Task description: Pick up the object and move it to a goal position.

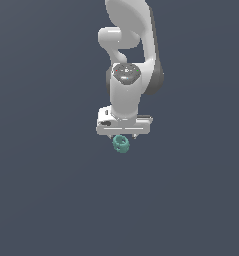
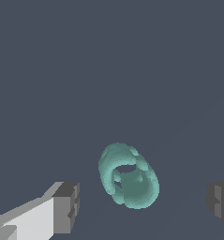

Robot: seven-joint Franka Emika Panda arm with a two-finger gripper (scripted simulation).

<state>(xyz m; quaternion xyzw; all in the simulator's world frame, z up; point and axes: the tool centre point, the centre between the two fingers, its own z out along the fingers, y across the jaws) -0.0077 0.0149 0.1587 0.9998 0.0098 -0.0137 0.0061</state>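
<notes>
The gripper (image 2: 141,206) hangs with jaws wide apart over the teal ring-shaped object (image 2: 128,176), which lies between the fingers (image 2: 66,208), seemingly untouched; this looks like pre-grasp, so next comes lowering and closing

A plain dark blue-grey floor (image 1: 46,200) fills both views, flat and unmarked, with no edge or corner in sight. One thing shows against it: the object (image 1: 121,144), a small teal lumpy ring with its hole (image 2: 127,169) facing partly upward. Whether it rests on the floor cannot be told.
</notes>
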